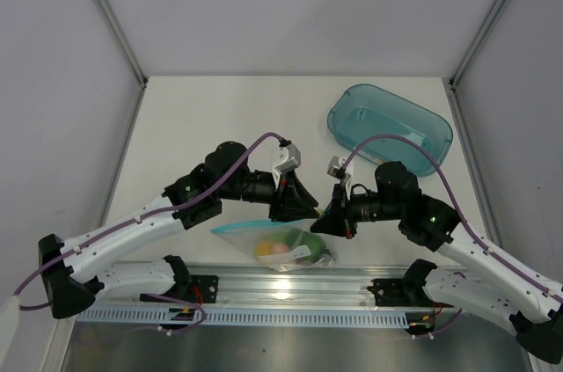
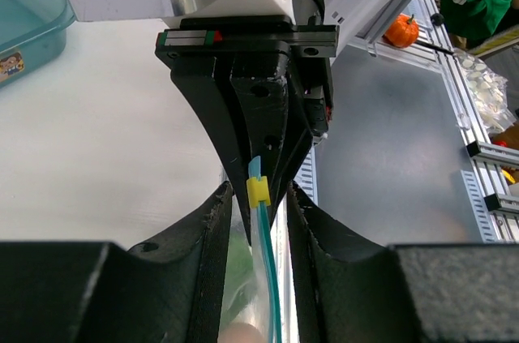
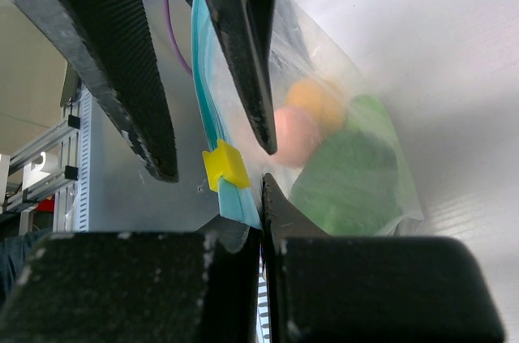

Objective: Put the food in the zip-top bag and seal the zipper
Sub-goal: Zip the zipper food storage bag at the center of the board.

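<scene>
- Left gripper point(image 2: 259, 197): we record its jaws apart, one finger on each side of the zipper point(image 2: 268, 278), not clamped on it.
- Right gripper point(image 3: 261, 215): jaws together, pinching the zipper edge just beside the yellow slider point(image 3: 225, 166).
- Zip-top bag point(image 1: 242, 233): at the near edge of the table point(image 1: 220, 117), between both grippers. Inside it we list a pink egg-shaped piece point(image 3: 293, 136), orange fruit point(image 3: 316, 100) and green pepper point(image 3: 349, 177).
- Teal tub point(image 1: 390, 126): far right, well apart.

Bright, even overhead light; the matte white table point(image 1: 220, 117) carries only faint shadows below the jaws. In the 2 wrist views it washes out beyond the jaws, and the clear crinkly plastic bag point(image 3: 349, 165) between them is soft (contents mere colour smudges).
</scene>
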Controlling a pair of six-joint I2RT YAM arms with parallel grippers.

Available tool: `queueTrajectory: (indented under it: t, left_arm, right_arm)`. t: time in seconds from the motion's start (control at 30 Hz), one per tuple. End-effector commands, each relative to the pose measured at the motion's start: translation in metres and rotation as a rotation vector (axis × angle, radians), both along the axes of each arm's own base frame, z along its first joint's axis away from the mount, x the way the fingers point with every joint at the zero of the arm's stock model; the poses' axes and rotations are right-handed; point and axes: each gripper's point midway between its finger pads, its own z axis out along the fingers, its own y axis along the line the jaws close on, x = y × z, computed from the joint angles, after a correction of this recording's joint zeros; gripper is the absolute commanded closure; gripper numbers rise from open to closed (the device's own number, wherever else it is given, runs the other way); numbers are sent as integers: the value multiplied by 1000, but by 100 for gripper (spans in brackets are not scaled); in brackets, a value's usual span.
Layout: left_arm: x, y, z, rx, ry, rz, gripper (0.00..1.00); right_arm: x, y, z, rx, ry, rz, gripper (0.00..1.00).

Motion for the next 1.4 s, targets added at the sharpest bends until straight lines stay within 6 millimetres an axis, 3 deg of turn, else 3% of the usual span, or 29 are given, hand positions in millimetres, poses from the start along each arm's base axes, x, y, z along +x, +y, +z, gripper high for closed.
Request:
queueTrajectory:
  t: [0.0,0.4,0.7,0.87,1.33,1.37]
  left_arm:
    - [-1,-5,16,-39,-10,-13,64]
    - [1,-8,8,-23,-2,-8,79]
    - [-5,-8,5,-16,5,-46,97]
    - [-12,-7,5,-18,22,-84,98]
    - [-8,-9,3,-14,32,-59,99]
    - [-8,-8,3,-13,30,-55,99]
  right_arm:
    - [2,5,15,53,-32,9,100]
    - [2,4,14,50,-30,6,100]
    - [4,5,14,48,-32,0,100]
    - [4,5,14,48,-33,-3,100]
    - [2,5,15,40,-17,11,100]
    - [2,5,16,39,-19,12,93]
